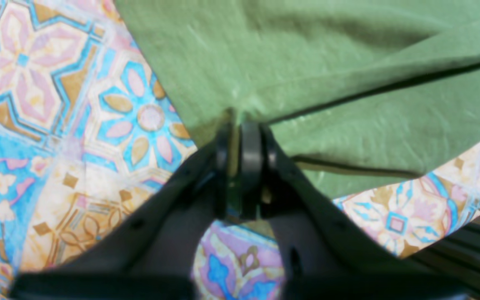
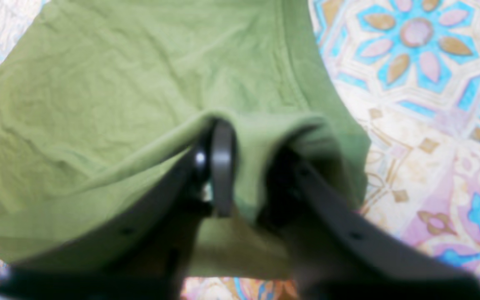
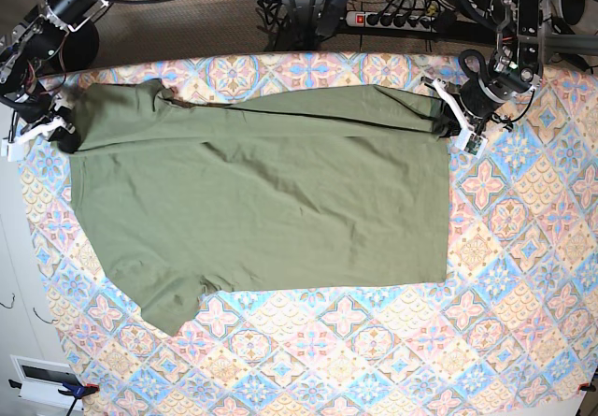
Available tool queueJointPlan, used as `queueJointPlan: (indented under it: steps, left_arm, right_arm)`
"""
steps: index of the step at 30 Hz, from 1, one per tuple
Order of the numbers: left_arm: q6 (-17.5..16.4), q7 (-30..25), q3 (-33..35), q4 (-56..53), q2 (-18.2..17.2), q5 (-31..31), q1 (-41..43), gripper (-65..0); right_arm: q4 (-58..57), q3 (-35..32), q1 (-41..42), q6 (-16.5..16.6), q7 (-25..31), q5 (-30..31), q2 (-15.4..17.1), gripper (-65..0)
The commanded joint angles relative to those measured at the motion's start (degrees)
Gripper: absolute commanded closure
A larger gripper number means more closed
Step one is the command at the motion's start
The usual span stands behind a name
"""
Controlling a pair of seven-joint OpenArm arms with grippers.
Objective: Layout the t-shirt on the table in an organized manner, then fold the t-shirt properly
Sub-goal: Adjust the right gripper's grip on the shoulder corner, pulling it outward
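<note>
The olive-green t-shirt point(image 3: 262, 201) lies spread across the table point(image 3: 374, 351), its far strip folded toward the middle. At the shirt's far right corner, my left gripper point(image 3: 456, 124) holds the cloth. In the left wrist view its jaws point(image 1: 240, 123) stand almost together, with a thin edge of the t-shirt point(image 1: 327, 62) pinched between the pads. My right gripper point(image 3: 61, 134) sits at the shirt's far left end, by the sleeve. Up close, that right gripper point(image 2: 250, 137) has its jaws apart, and a loose fold of the t-shirt point(image 2: 119, 83) lies in the gap.
The patterned table point(image 1: 36, 125) shows on both sides of the shirt point(image 2: 423, 125), with a wide bare area along the near edge. A power strip with cables point(image 3: 392, 19) lies to the left of the table. The table's dark edge point(image 1: 473, 241) runs just beside my left gripper.
</note>
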Motion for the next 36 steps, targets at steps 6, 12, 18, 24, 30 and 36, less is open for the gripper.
queueJointPlan:
  steps: [6, 12, 18, 24, 30, 36]
  left_arm:
    - [0.1, -1.0, -0.5, 0.8, -0.6, -0.3, 0.5, -9.5]
    - [0.1, -1.0, -0.5, 0.9, -0.6, -0.4, 0.6, -9.5]
    - [0.1, -1.0, -0.5, 0.9, -0.6, -0.4, 0.4, -9.5]
    - [0.1, -1.0, -0.4, 0.9, -0.5, -0.4, 0.2, -9.5]
    - [0.1, -1.0, -0.3, 0.9, -0.5, -0.4, 0.2, -9.5]
    - [0.1, -1.0, -0.3, 1.1, -0.6, -0.5, 0.3, -9.5]
  right_arm:
    - [1.3, 0.2, 0.0, 0.2, 0.9, 1.3, 1.4, -24.7]
    - [1.5, 0.6, -5.9, 0.2, 0.9, 1.5, 1.4, -25.9]
    - [8.0, 0.6, -11.2, 0.3, 0.9, 1.5, 1.4, -26.2]
    - [11.8, 0.2, -13.7, 0.3, 0.9, 1.5, -1.0, -26.3]
    - [11.5, 0.1, -13.9, 0.3, 1.1, 1.3, -2.1, -26.3]
    - [6.2, -2.4, -13.7, 0.3, 1.3, 1.2, -2.1, -26.3]
